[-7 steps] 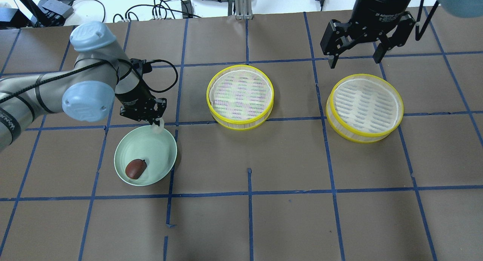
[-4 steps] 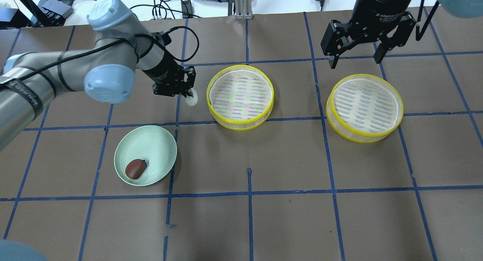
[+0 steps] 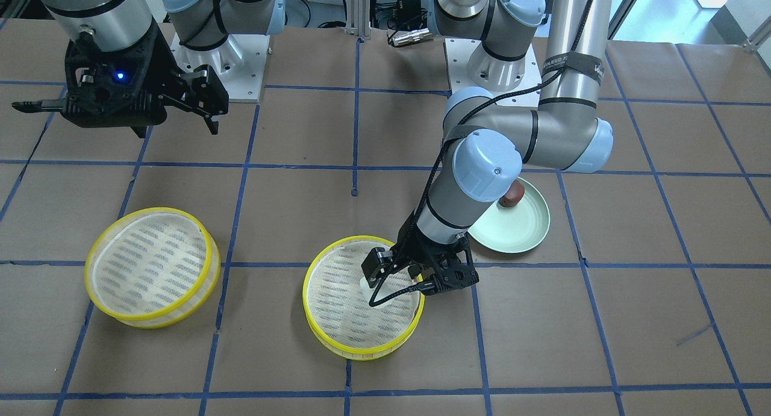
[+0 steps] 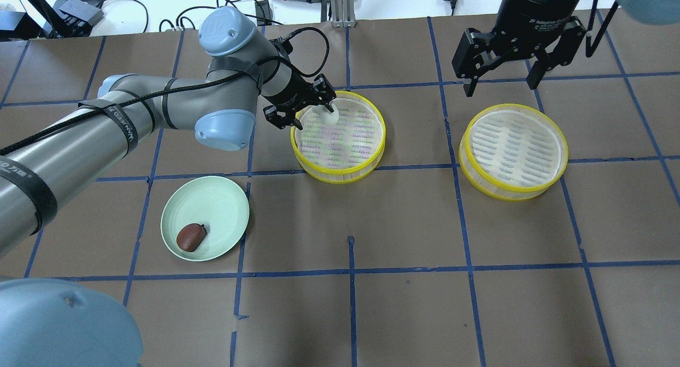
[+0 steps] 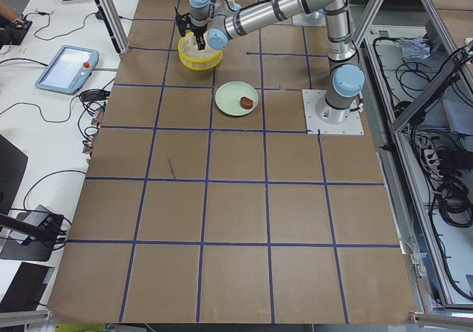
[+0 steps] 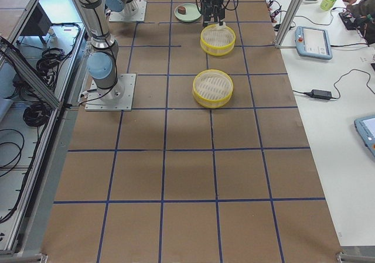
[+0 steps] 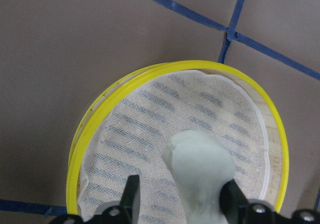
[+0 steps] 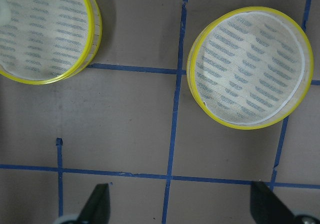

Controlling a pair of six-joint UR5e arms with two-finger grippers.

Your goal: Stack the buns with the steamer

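left gripper releasing the white bun over the middle steamer | right gripper hanging wide open | brown bun on plate

The right hand reads "2F Adaptive", and a left-arm strap seemingly reads "VANQUEED".

A: Bright, even light from overhead; the brown bench carries only soft shadows, a darker one just beside the green plate.
B: Any artefacts?
A: Pink-green moiré on the middle steamer mesh in the overhead view. In the left wrist view the white bun, very close, is soft-focused.
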